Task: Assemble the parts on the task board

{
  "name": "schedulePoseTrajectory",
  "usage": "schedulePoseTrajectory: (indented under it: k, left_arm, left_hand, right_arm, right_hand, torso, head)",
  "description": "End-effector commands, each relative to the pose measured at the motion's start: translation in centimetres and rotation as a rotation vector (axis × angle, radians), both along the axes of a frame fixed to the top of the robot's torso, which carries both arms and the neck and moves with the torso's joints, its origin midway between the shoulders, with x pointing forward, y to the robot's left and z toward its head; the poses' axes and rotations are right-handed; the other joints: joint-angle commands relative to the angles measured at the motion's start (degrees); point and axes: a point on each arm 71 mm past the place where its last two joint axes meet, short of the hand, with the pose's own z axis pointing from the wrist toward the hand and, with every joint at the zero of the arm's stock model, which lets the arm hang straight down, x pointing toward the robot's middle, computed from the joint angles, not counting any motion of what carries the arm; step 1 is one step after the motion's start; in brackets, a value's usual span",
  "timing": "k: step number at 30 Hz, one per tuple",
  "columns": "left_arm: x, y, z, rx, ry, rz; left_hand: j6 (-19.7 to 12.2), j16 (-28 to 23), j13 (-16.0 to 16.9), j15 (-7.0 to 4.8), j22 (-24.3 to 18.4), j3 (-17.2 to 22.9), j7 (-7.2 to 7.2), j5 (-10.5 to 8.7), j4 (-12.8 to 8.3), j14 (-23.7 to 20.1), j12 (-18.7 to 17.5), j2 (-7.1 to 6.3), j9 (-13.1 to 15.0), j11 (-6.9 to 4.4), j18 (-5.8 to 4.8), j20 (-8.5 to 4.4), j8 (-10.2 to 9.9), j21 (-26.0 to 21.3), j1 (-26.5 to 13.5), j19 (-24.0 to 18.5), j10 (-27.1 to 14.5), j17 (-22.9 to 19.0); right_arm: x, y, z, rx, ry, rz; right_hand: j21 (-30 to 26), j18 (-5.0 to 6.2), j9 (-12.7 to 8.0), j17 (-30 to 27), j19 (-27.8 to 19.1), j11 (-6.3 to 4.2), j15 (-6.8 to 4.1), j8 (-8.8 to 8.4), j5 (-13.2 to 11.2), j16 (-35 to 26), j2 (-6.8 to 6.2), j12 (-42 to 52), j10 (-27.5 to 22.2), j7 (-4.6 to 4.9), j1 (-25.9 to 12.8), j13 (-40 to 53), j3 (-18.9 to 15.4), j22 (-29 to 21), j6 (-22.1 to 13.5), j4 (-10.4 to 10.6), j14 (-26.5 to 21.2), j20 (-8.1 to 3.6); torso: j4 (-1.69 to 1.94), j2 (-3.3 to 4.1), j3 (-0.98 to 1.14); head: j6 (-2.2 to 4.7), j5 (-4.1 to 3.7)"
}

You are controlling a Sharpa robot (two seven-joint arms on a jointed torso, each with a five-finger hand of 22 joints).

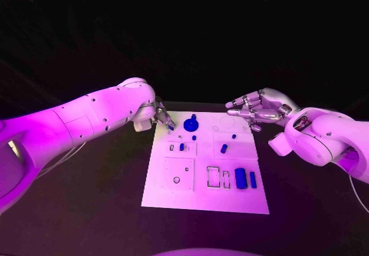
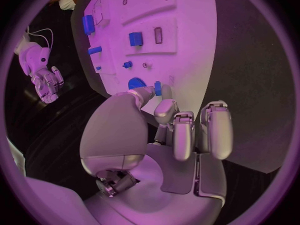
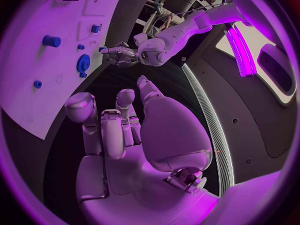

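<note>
Proximity favours left hand (image 1: 161, 118): small blue plastic peg (image 2: 158, 88) seen pinched at its fingertips, just beside round blue toothed gear (image 1: 191, 125) at white task board (image 1: 206, 200) far edge. Right hand (image 1: 257, 110) empty, fingers apart, held off board's far right corner.

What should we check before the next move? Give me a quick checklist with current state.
1. Left hand at the task board's far left corner: ok.
2. Left hand grips a part: ok; its fingertips pinch a small blue piece.
3. Right hand holds nothing, fingers apart: ok.
4. Right hand off the board: ok, it hangs above the far right corner.
5. Blue gear seated: cannot tell.
6. Two blue bars lie at the near right: ok.
</note>
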Motion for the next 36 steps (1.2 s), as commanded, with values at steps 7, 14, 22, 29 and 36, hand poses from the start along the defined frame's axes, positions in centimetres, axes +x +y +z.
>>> schedulePoseTrajectory:
  k: [7, 14, 22, 29, 36]
  left_arm:
    - [-1.6, -0.4, 0.6, -0.118, -0.073, -0.028]
    - [-3.0, 0.0, -0.2, -0.111, -0.106, -0.075]
    - [-4.3, 0.3, -1.2, -0.082, -0.133, -0.109]
    - [-4.9, 0.3, -2.0, -0.057, -0.130, -0.127]
    - [-5.4, 0.4, -2.4, -0.039, -0.108, -0.134]
  left_hand:
    - [0.38, 0.14, 0.21, -0.40, 10.46, 9.69, -0.51, 0.59, -9.73, 6.12, 0.47, -0.53, 0.08, -0.12, -0.51, -0.38, 0.43, 0.45, -0.95, 3.65, 0.65, 15.09]
    - [0.65, 0.14, 0.91, -0.43, 10.58, 9.86, -0.58, 0.59, -10.51, 6.12, 1.07, -1.15, -0.03, -0.19, -0.54, -0.43, 0.46, 0.57, -1.08, 3.69, 1.11, 15.09]
    - [0.81, 0.14, 1.15, -0.43, 10.68, 9.93, -0.61, 0.59, -10.63, 6.12, 1.28, -1.20, -0.08, -0.21, -0.58, -0.45, 0.46, 0.69, -1.14, 3.74, 1.30, 15.09]
    - [0.90, 0.14, 1.28, -0.44, 10.71, 9.97, -0.63, 0.59, -10.72, 6.12, 1.40, -1.24, -0.13, -0.23, -0.59, -0.46, 0.45, 0.73, -1.18, 3.76, 1.41, 15.09]
    - [0.99, 0.14, 1.40, -0.44, 10.77, 10.02, -0.64, 0.59, -10.79, 6.12, 1.51, -1.27, -0.18, -0.24, -0.60, -0.47, 0.44, 0.80, -1.21, 3.78, 1.52, 15.09]
  right_arm:
    - [0.0, -0.1, -0.2, -0.009, 0.004, 0.031]
    - [0.3, -0.6, -0.1, -0.007, -0.019, -0.012]
    - [0.4, -0.8, 0.1, -0.005, -0.052, -0.052]
    - [0.6, -1.0, 0.2, -0.001, -0.072, -0.077]
    - [0.6, -1.1, 0.2, -0.001, -0.076, -0.085]
  right_hand:
    - [-0.21, 0.99, -0.01, 3.61, -0.32, 0.11, 0.09, -0.25, 0.42, -0.33, 0.47, -0.31, -0.39, 0.07, -0.09, -0.02, -0.26, -0.04, -0.27, -0.14, 3.23, 0.00]
    - [-0.38, 1.04, 0.00, 3.33, -0.46, 0.10, 0.10, -0.23, 0.49, -0.52, 0.48, -0.49, -0.51, 0.07, 0.07, -0.24, -0.25, -0.33, -0.27, -0.23, 3.15, 0.01]
    - [-0.51, 1.09, 0.00, 3.16, -0.57, 0.10, 0.10, -0.21, 0.53, -0.63, 0.51, -0.57, -0.56, 0.07, 0.19, -0.34, -0.23, -0.55, -0.26, -0.29, 3.10, 0.01]
    - [-1.17, 1.27, 0.02, 2.20, -1.08, 0.10, 0.09, -0.16, 0.54, -1.30, 0.59, -4.50, -2.85, 0.08, 0.42, -4.18, -0.28, -1.59, -0.31, -0.37, 2.83, 0.01]
    - [-1.29, 1.30, 0.02, 2.05, -1.17, 0.09, 0.09, -0.16, 0.54, -1.42, 0.61, -4.73, -2.95, 0.08, 0.43, -4.44, -0.30, -1.77, -0.33, -0.37, 2.79, 0.01]
  torso:
    - [0.03, 0.00, -0.06]
    - [0.04, -0.01, -0.02]
    - [0.07, 0.05, -0.08]
    - [0.03, 0.10, -0.11]
    - [-0.04, 0.11, -0.07]
  head:
    - [0.15, 0.23]
    - [0.03, 0.39]
    - [-0.07, 0.59]
    - [-0.33, 0.89]
    - [-0.55, 1.07]
